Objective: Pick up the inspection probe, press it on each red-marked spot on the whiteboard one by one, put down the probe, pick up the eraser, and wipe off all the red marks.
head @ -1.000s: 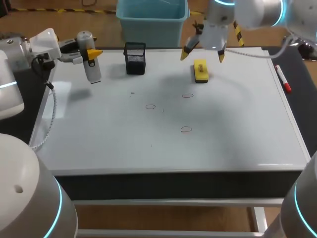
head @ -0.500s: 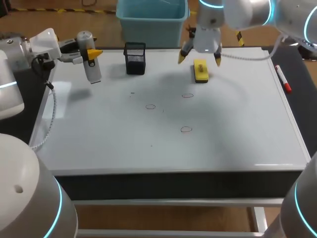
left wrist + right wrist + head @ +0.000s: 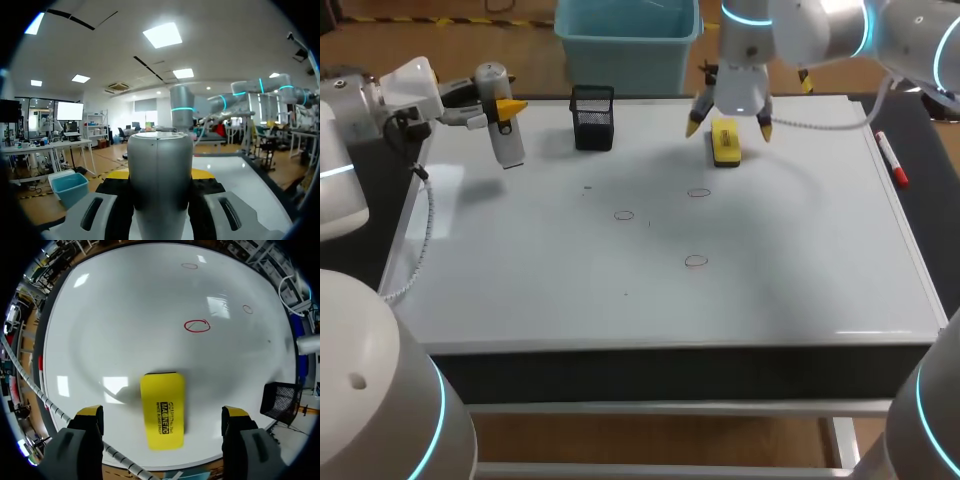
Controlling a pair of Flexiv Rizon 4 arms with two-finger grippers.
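Hovering: right hand (image 3: pixel 729 130) spread over yellow black-lettered eraser (image 3: pixel 724 146) | left hand (image 3: pixel 500 106) pinching probe (image 3: pixel 506 140)

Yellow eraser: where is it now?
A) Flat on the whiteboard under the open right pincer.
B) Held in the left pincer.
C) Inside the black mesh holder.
A: the eraser lies on the whiteboard beneath the right pincer, whose spread fingers do not touch it.

The flat white whiteboard (image 3: pixel 800 280) is smooth and glossy, with soft patches of reflected light. On its far side, the yellow rectangular eraser (image 3: pixel 724 142) has a smooth, plastic-looking top with a slight sheen. The black mesh holder (image 3: pixel 592 117) is a matt wire grid. At the far left, the silver-grey cylindrical probe (image 3: pixel 160 185) looks like satin metal.
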